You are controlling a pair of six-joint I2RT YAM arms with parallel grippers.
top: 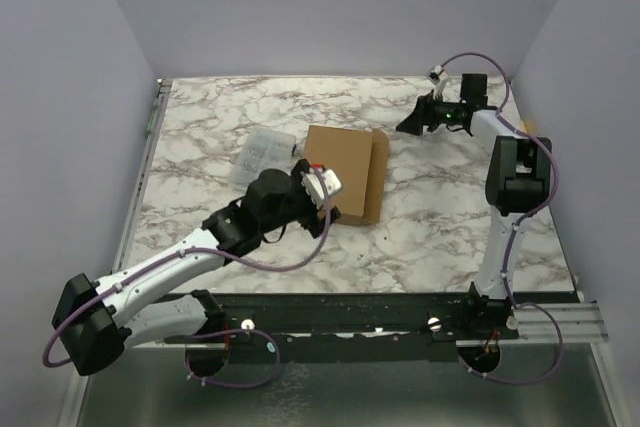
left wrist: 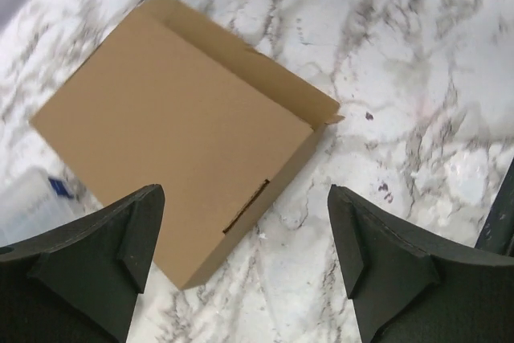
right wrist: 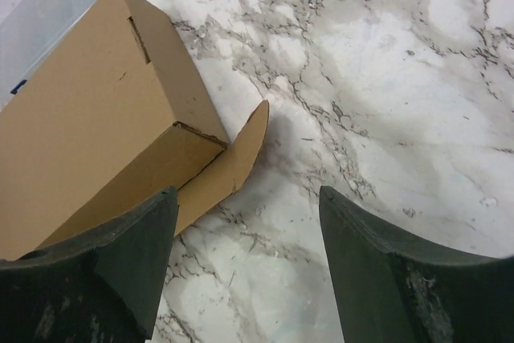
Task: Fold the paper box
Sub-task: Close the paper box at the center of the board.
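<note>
Paper box (top: 345, 172) mid-table (top: 450, 237), just beside clear case (top: 262, 155); lid down; side flap (right wrist: 233, 162) loose on right. Long axis appears near-to-far, slightly skewed. Left jaws wide, empty, over near-left corner; right jaws wide, empty, well apart. Advised: pin lid with left; approach flap low; tuck along crease.

You have a clear plastic case (left wrist: 32, 198) lying flat on the white marble tabletop (left wrist: 418, 62), just to the left of your left end effector (left wrist: 245, 196). Plain lilac walls (top: 330, 7) stand beyond it.
</note>
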